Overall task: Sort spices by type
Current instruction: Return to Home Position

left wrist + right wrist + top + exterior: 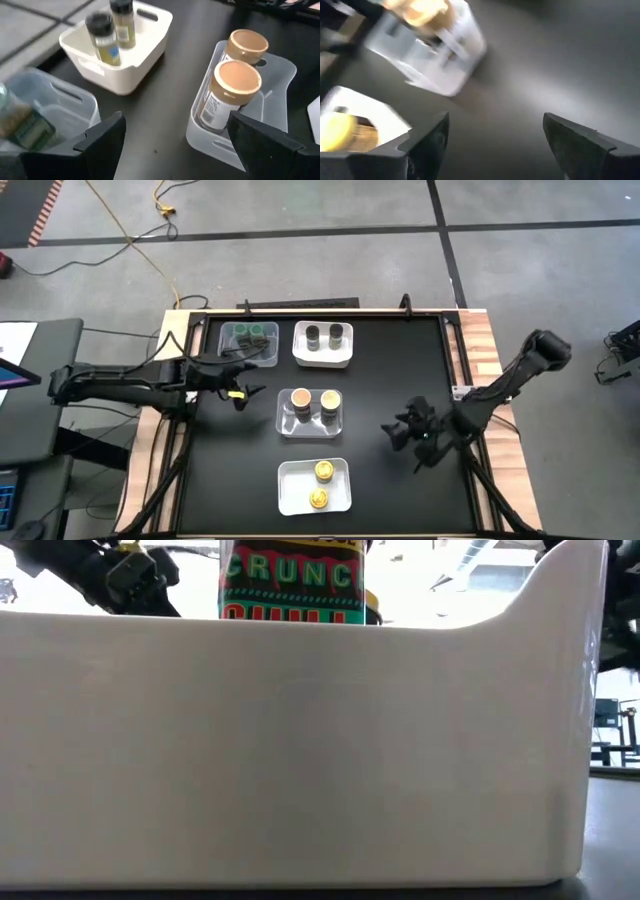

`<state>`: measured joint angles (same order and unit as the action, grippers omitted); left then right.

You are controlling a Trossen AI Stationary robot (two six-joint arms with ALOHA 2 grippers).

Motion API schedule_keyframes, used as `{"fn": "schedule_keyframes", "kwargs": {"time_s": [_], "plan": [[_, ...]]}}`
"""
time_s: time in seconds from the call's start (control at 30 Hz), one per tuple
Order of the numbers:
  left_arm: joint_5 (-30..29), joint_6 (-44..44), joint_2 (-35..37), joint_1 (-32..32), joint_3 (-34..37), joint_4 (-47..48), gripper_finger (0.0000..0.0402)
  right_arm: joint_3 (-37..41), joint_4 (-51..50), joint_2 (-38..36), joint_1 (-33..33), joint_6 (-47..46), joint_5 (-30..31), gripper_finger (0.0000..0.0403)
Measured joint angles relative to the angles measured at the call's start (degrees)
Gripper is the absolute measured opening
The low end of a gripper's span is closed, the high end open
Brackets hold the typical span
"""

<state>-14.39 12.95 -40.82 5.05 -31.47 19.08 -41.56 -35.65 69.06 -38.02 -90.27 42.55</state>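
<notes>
Seen from above, the spice jars stand in pairs in four trays. The green-lidded pair (250, 334) is in a clear tray and the dark grey pair (324, 335) in a white one. The tan pair (313, 401) stands in a clear tray, and the yellow pair (321, 484) in the near white tray. My left gripper (250, 381) is open over bare table, between the green jars' tray and the tan jars' tray. Its wrist view shows the tan jars (239, 82), the grey-lidded jars (107, 35) and a green jar (15, 120). My right gripper (395, 432) is open, to the right of the tan jars' tray.
The black table top (400, 370) has bare room between the trays and my right arm. In the low view the near white tray's wall (300, 750) fills most of the picture, with a jar's label (290, 580) showing above it. Wooden rails edge the table's left and right sides.
</notes>
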Motion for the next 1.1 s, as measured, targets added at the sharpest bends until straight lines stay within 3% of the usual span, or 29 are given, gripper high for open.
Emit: {"fn": "schedule_keyframes", "kwargs": {"time_s": [0.17,0.27,0.43,0.6,0.7,0.87,1.1], "plan": [[0.0,-3.8,0.0,0.0,-1.5,-0.7,0.0334,13.4,25.9,-11.4,4.2,18.0,0.5,0.0348],[0.0,-5.1,0.0,0.0,-1.8,-0.7,0.0334,17.3,35.5,-16.3,7.3,31.8,0.5,0.0348],[0.0,-10.1,-0.1,0.3,-1.8,-0.1,0.0334,18.3,28.3,-21.3,10.1,49.5,0.1,0.0348],[0.1,-16.9,-0.1,0.3,-1.8,-0.8,0.0334,18.3,23.4,-21.4,13.2,48.8,15.2,0.0348],[2.4,-22.1,0.7,0.5,-1.0,-1.6,0.0334,18.3,22.6,-21.6,16.7,48.5,18.7,0.0348],[7.8,-24.3,4.1,3.3,6.5,-14.0,0.0334,20.6,25.6,-21.5,22.2,50.5,12.5,0.0348],[14.6,-22.5,10.6,6.8,18.5,-30.6,0.0334,27.1,53.6,-21.5,30.8,71.5,-7.3,0.0348]]}}
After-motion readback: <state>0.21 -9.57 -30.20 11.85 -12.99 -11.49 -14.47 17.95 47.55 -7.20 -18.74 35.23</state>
